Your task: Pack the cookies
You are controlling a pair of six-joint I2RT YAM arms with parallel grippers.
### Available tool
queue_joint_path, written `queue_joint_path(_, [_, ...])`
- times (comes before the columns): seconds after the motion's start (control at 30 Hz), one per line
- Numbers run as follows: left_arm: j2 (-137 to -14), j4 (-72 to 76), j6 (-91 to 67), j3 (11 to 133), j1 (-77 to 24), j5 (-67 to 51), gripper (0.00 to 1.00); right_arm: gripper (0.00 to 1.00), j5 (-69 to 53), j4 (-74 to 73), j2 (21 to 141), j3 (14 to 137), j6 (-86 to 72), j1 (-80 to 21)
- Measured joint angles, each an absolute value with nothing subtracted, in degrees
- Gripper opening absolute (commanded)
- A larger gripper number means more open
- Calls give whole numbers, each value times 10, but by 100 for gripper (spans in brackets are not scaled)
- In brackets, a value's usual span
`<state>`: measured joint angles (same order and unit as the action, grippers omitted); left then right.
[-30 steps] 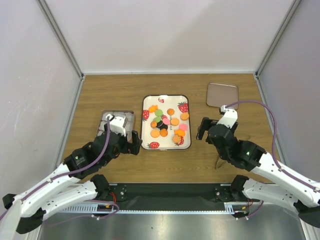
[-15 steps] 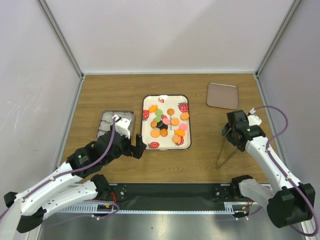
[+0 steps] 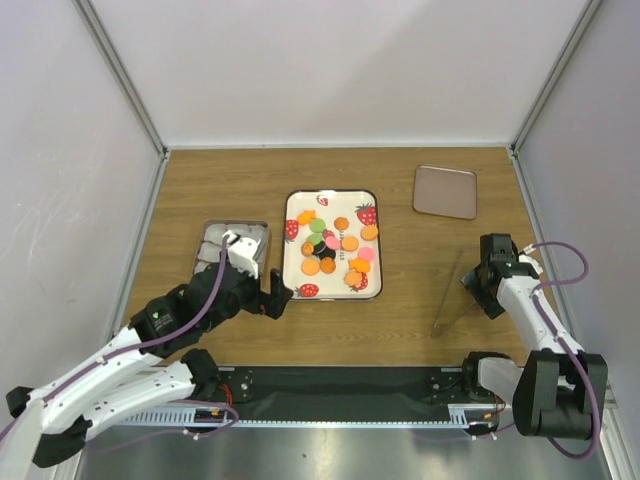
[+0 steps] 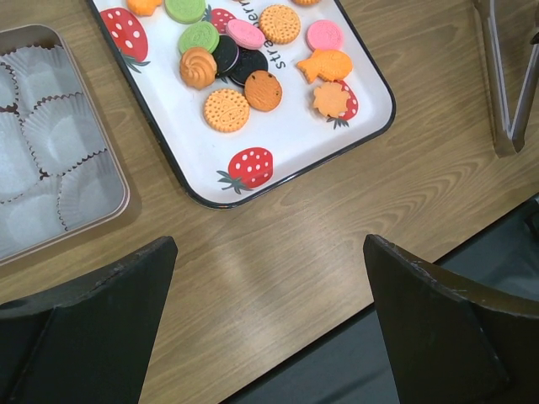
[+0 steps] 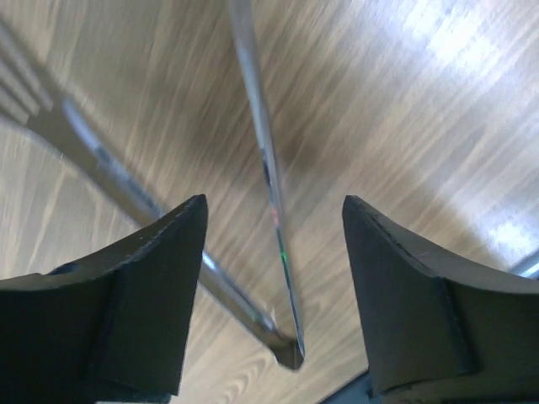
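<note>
The cookies (image 3: 335, 245) lie in a loose cluster on a white tray (image 3: 287, 250) printed with strawberries, at the centre of the wooden table (image 3: 390, 310). They are orange, green, pink and black; the left wrist view also shows one fish-shaped and one flower-shaped.

A metal tin (image 3: 209, 228) lined with white paper cups (image 4: 59, 139) stands just left of the tray, with no cookie in the part that shows. A flat lid (image 3: 445, 190) lies far right, well apart from the tray.

The left gripper (image 3: 272, 296) hangs over the table at the tray's near-left corner, jaws wide apart and holding nothing.

Metal tongs (image 3: 447, 295) lie on the table near right. The right gripper (image 3: 487, 283) is just right of them. In its wrist view its fingers (image 5: 143, 278) stand apart, with the tong arms below and between them and nothing clamped.
</note>
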<state>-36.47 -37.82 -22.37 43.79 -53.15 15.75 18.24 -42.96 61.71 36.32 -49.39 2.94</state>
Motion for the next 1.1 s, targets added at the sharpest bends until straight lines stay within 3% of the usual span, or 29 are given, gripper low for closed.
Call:
queue_joint_path(0.27, [-364,-378,-224,438,-531,156,100,58,175,-348,690,345,-467,75])
queue_joint_path(0.37, [-366,-378,-224,438,-531,153,100,43,176,-326,711,345,-452,81])
queue_joint_path(0.53, [-377,-378,-224,438,-531,150,100,0,174,-301,731,345,-425,91])
queue_joint_path(0.83, [-413,-377,-226,438,-516,119,100,0,143,-317,706,385,-375,94])
queue_joint_path(0.97, [-417,-366,-233,438,-433,46,100,0,90,-322,652,424,-362,77])
queue_joint_path(1.1, [-422,-326,-251,438,-332,-67,100,0,45,-301,633,486,-371,-25])
